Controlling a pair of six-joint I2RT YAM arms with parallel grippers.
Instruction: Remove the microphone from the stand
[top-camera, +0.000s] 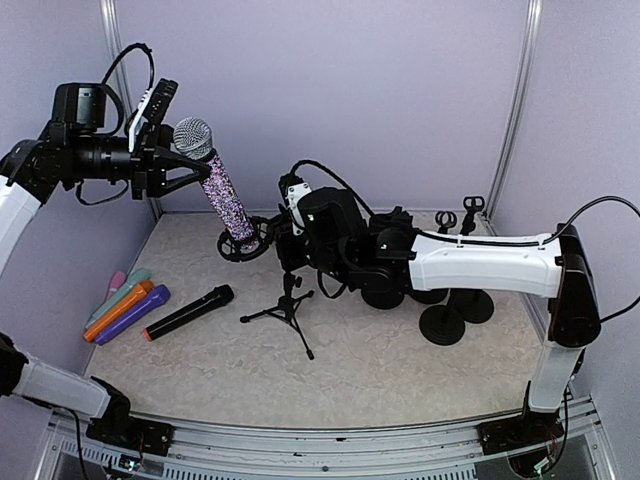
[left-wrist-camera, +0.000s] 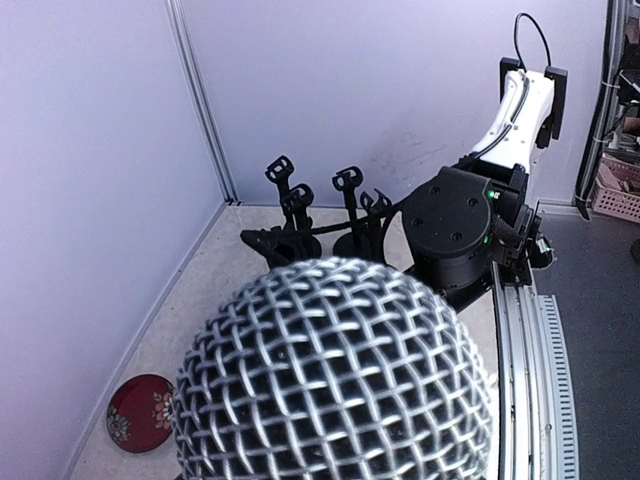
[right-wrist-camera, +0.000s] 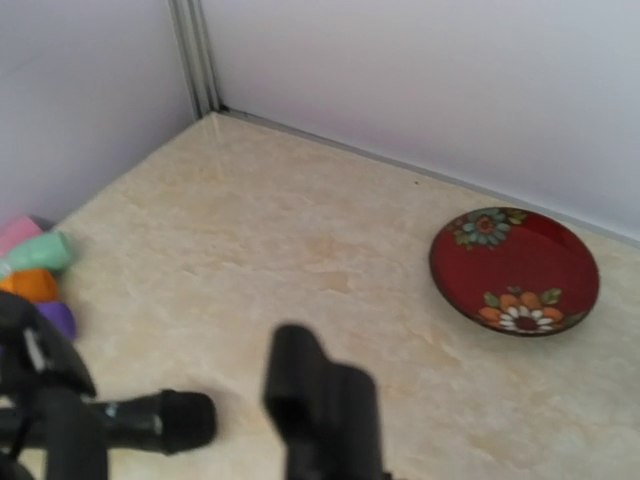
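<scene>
no text, label or number can be read anywhere.

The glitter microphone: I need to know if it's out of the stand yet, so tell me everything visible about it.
The glitter microphone has a silver wire-mesh head and a slim handle coated in pink-purple sparkle. It tilts, head up and left. The left gripper's fingers clamp it just under the head. Its lower end meets the tripod stand's black clip; whether it has cleared cannot be told.

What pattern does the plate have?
Red plate with painted flowers; right wrist view shows it best.
</scene>
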